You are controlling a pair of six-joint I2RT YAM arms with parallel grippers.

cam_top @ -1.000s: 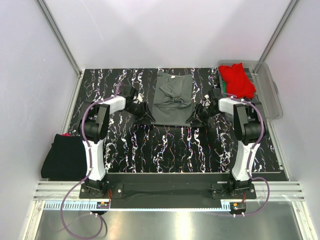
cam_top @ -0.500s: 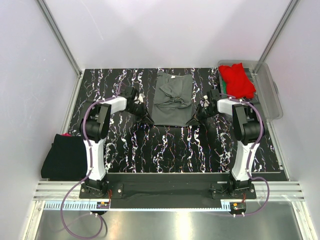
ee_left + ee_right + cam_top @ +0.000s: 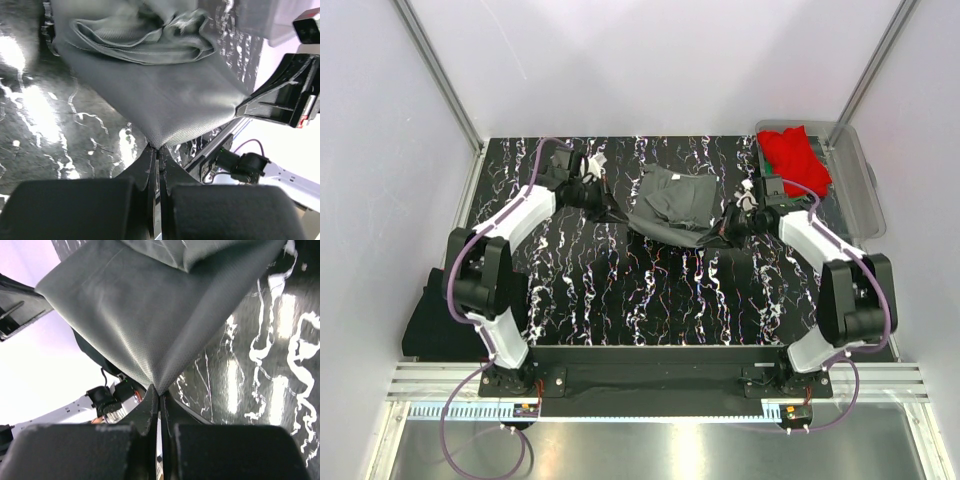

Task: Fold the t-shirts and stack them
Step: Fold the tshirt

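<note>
A dark grey t-shirt [image 3: 675, 205] lies in the middle of the table, its near hem raised and stretched between my two grippers. My left gripper [image 3: 619, 217] is shut on the hem's left corner. The left wrist view shows its tips [image 3: 156, 148] pinching the grey cloth [image 3: 165, 95]. At the right corner my right gripper [image 3: 725, 232] is shut on the hem, and its tips [image 3: 159, 392] clamp a peak of the cloth [image 3: 135, 315]. A red t-shirt [image 3: 795, 160] sits in the tub. A black t-shirt [image 3: 435, 320] lies on the table's near left corner, partly behind my left arm.
The clear plastic tub [image 3: 860, 195] stands at the far right corner of the black marbled table [image 3: 650, 290]. White walls with metal posts close in the sides and back. A metal rail [image 3: 650, 385] runs along the near edge by the arm bases.
Both grippers have shut on the grey shirt's near corners and lifted them. The arms have reached farther out and the shirt's near hem has come up off the table.
</note>
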